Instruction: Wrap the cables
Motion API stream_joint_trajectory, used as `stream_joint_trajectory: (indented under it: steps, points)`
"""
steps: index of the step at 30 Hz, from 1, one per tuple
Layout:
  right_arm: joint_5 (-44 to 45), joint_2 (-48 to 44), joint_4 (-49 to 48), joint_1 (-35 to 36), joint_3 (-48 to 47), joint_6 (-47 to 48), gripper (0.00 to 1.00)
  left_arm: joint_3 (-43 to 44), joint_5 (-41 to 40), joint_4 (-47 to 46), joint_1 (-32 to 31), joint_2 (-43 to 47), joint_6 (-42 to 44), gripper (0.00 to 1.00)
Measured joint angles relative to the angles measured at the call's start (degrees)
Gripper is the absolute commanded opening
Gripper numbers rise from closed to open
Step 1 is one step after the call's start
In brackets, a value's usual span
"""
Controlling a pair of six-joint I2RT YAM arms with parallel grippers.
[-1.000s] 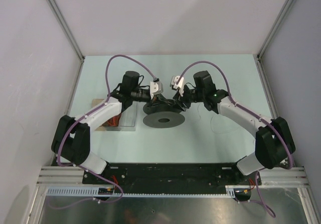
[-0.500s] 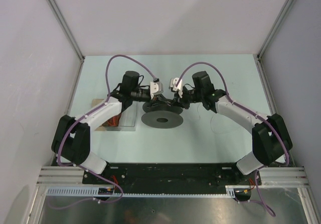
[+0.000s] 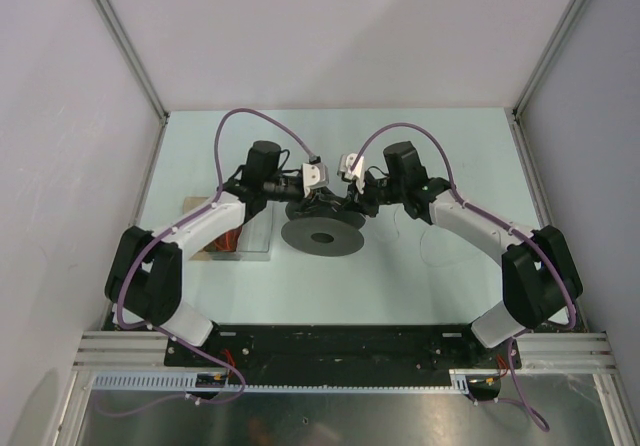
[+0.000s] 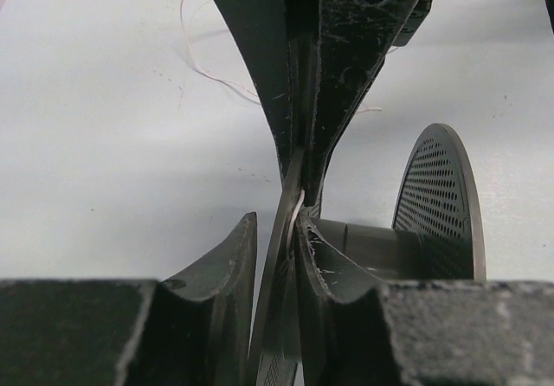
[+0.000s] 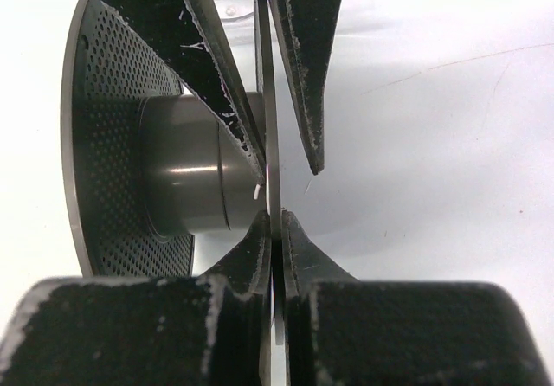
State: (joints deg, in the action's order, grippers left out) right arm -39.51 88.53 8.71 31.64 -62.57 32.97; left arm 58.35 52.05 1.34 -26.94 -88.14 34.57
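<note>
Cables (image 4: 210, 76) look very thin, light and limp; best pinched near the spool (image 3: 322, 234). Right gripper pinches one spool flange, left gripper is slightly open around it.

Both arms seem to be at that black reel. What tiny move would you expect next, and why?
Probably a slight turn of the spool: the right fingers clamp one flange, the left ones are slightly open around it, a bit of the white cable is pinched at the hub, the hub looks bare, and loose cable lies on the table.

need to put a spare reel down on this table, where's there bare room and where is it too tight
Bare table lies along the far wall behind both arms, and in front of the spool toward the arm bases. Right of the spool is mostly free, but thin white cable loops there. It is crowded where both pincers are at the spool's rim, and left of it by the clear tray.
</note>
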Motion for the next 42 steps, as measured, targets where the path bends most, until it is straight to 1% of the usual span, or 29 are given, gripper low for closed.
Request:
stream_joint_trajectory:
  steps: [7, 11, 14, 15, 16, 17, 20, 21, 22, 23, 26, 27, 28, 29, 30, 31, 33, 35, 37, 39, 42]
  points:
    - [0.1, 0.0, 0.0, -0.1, 0.0, 0.0, 0.0, 0.3, -0.8, 0.4, -0.3, -0.2, 0.9, 0.28]
    - [0.3, 0.0, -0.1, -0.2, 0.0, 0.0, 0.0, 1.0, -2.2, 1.7, -0.8, -0.5, 2.1, 0.24]
    - [0.5, 0.0, -0.1, -0.3, 0.0, 0.0, 0.0, 1.6, -2.8, 2.8, -1.1, -0.5, 3.1, 0.17]
    - [0.6, 0.0, -0.2, -0.3, 0.0, 0.0, 0.0, 1.7, -2.9, 3.2, -1.1, -0.5, 3.3, 0.13]
    - [0.6, 0.0, -0.3, -0.3, 0.0, 0.1, 0.0, 1.9, -2.9, 3.7, -1.1, -0.5, 3.5, 0.07]
    - [0.7, 0.0, -0.4, -0.3, 0.0, 0.2, 0.02, 2.1, -2.8, 4.2, -1.1, -0.5, 3.6, 0.03]
    - [0.6, 0.0, -0.7, -0.3, 0.1, 0.5, 0.33, 2.8, -2.4, 6.2, -1.1, -0.5, 3.4, 0.0]
    - [1.0, 0.0, -0.9, -0.3, 0.1, 0.3, 0.4, 3.0, -2.4, 6.7, -1.1, -0.5, 3.3, 0.0]
    - [2.0, 0.0, -1.5, -0.2, 0.1, -0.4, 0.44, 3.1, -2.5, 6.8, -1.2, -0.5, 2.9, 0.0]
    - [2.9, 0.0, -1.9, -0.2, 0.1, -1.0, 0.46, 3.2, -2.4, 6.8, -1.3, -0.5, 2.4, 0.0]
    - [5.8, 0.0, -3.1, -0.4, 0.1, -2.8, 0.48, 3.6, -2.7, 7.1, -1.0, -0.5, 0.0, 0.0]
    - [6.9, -0.1, -3.4, -0.5, 0.1, -3.8, 0.55, 3.9, -3.3, 7.4, -0.9, -0.5, -1.0, 0.0]
    - [7.9, -0.2, -3.5, -1.0, 0.1, -4.9, 0.65, 4.2, -4.1, 7.6, -0.6, -0.5, -2.1, 0.0]
    - [8.4, -0.4, -3.5, -1.8, 0.1, -6.1, 0.79, 4.5, -4.7, 7.7, -0.4, -0.5, -2.7, 0.0]
    - [8.6, -0.6, -3.5, -3.1, 0.1, -7.3, 0.89, 4.9, -5.6, 8.2, -0.2, -0.4, -3.4, 0.0]
    - [7.8, -0.8, -3.5, -5.6, 0.1, -8.4, 0.94, 5.2, -6.8, 8.4, 0.1, -0.3, -4.2, 0.0]
    - [5.4, -1.1, -3.9, -11.4, 0.1, -10.3, 0.98, 5.9, -8.7, 9.1, 0.8, 0.0, -5.8, 0.0]
    - [3.8, -1.4, -3.8, -16.9, 0.1, -11.2, 0.99, 6.9, -9.6, 9.9, 1.7, 0.6, -7.7, 0.0]
    - [2.5, -1.9, -2.8, -22.0, 0.1, -11.0, 0.99, 8.3, -8.7, 10.3, 2.8, 1.2, -9.8, 0.0]
    - [1.6, -2.7, -1.0, -23.9, 0.1, -9.6, 0.99, 10.1, -7.0, 10.5, 4.0, 1.6, -12.1, 0.0]
    - [-1.2, -4.1, 2.7, -24.3, 0.1, -5.6, 0.98, 14.8, -3.0, 10.8, 6.3, 1.8, -16.8, 0.0]
